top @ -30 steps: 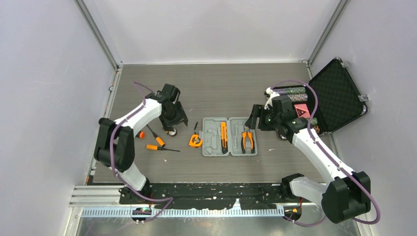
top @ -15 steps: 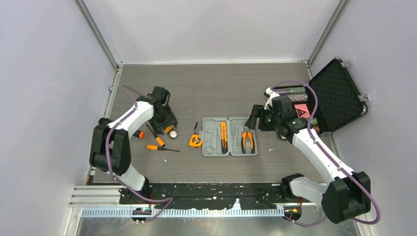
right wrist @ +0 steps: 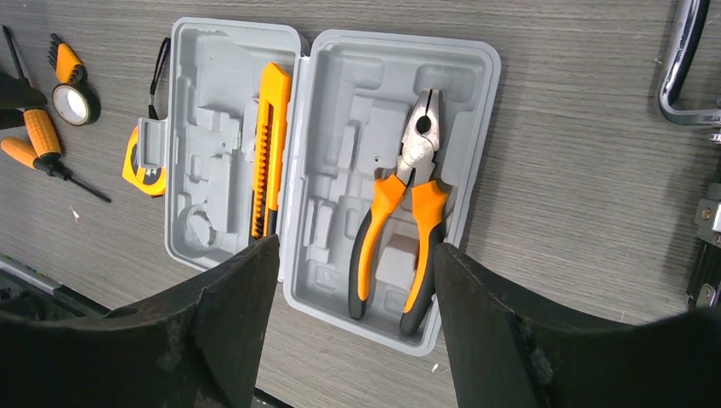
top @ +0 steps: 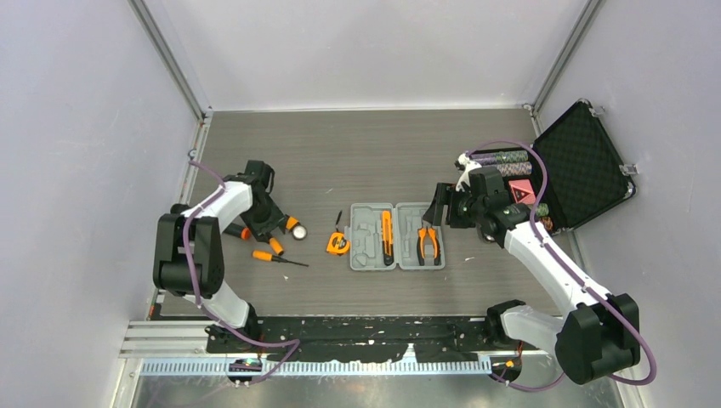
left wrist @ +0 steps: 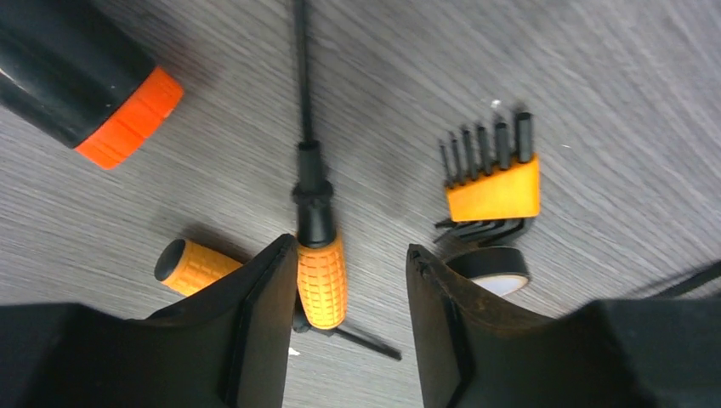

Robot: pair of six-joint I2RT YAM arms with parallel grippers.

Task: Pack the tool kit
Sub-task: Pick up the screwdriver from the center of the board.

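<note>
Nearest the arm bases, at the left of the surface (top: 374,153), the left tool (left wrist: 350,259) stands half-spread astride an orange-handled screwdriver (left wrist: 320,280) (a gap shows on one side). Midway lies the grey case (right wrist: 340,76), opened flat, with pliers (right wrist: 400,221) and utility knife (right wrist: 270,144) seated inside and the tape measure (right wrist: 140,166) just beside its left edge. The right tool (right wrist: 355,248) hovers above it, spread wide. Farther right sits a black foam-lined case (top: 587,166).
</note>
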